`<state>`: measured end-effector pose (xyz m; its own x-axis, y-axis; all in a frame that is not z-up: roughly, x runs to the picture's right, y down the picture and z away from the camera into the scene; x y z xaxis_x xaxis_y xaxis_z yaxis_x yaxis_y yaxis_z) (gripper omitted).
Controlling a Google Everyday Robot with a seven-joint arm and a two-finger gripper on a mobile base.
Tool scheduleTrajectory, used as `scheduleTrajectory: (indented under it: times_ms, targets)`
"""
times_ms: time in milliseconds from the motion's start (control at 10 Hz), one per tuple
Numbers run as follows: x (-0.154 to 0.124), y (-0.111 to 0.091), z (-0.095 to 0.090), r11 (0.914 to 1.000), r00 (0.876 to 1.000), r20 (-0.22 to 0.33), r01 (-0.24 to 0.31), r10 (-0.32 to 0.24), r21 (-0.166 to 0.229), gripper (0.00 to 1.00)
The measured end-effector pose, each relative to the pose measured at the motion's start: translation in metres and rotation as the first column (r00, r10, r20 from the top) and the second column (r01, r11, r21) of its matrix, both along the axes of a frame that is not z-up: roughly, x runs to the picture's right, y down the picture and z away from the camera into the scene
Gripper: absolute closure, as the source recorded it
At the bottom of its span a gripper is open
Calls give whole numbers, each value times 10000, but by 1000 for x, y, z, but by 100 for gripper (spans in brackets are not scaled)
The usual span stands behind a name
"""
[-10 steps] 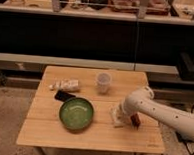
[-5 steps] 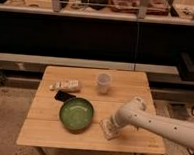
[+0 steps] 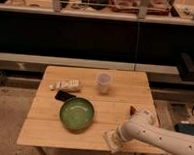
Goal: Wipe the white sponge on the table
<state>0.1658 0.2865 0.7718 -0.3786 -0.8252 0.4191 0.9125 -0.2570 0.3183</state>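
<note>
The light wooden table point(image 3: 42, 129) fills the middle of the camera view. My white arm reaches in from the lower right. Its gripper point(image 3: 115, 141) is down at the table's front edge, to the right of the green bowl, and it is shut on the white sponge point(image 3: 109, 137). The sponge is an off-white block pressed flat on the wood, partly hidden under the gripper.
A green bowl point(image 3: 77, 114) sits front centre, with a black flat object point(image 3: 64, 96) and a white tube point(image 3: 66, 84) behind it to the left. A translucent cup point(image 3: 103, 82) stands at the back centre. A small red item point(image 3: 132, 110) lies near the arm.
The gripper has slid the sponge from the right-middle of the table toward the front edge and a little leftward, closer to the bowl.
</note>
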Motion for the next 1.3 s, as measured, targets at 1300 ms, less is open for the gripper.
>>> scheduleTrajectory:
  times_ms: [1300]
  targets:
    - [5,-112,81,9896,9707,-1970,-1263,1375,682,91]
